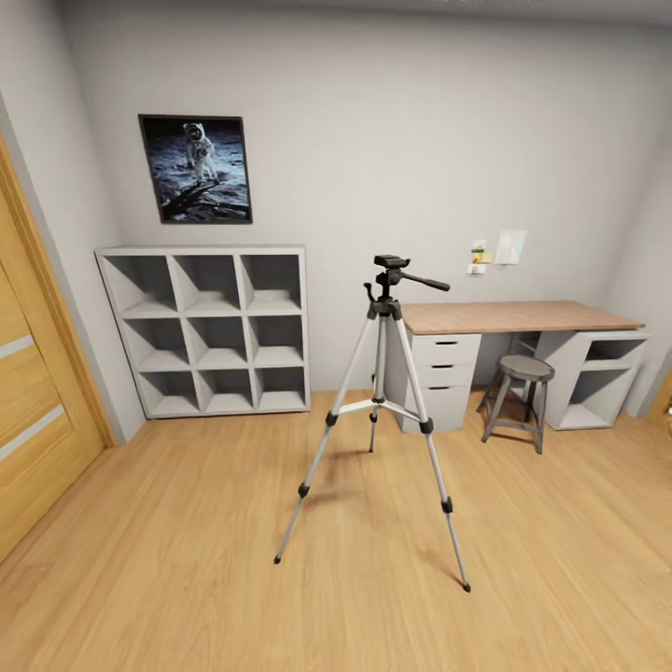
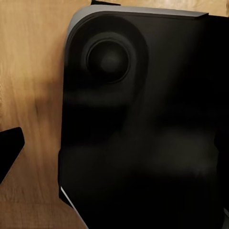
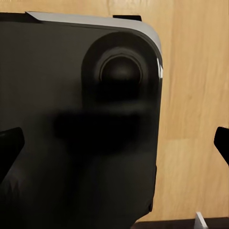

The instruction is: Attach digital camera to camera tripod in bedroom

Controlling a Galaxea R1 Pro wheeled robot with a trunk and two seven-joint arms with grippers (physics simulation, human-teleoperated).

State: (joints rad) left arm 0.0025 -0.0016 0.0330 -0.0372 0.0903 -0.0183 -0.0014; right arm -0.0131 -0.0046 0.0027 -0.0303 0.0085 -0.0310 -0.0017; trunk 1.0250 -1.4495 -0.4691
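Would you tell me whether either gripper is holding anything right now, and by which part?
Nothing is held. The right fingertips stand wide apart over the robot's black base; one left fingertip is bare.

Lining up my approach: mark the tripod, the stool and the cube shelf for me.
tripod [image 1: 390, 264], head view, on its dark head.
stool [image 1: 526, 368], head view, on its round seat.
cube shelf [image 1: 217, 305], head view, on its centre divider.
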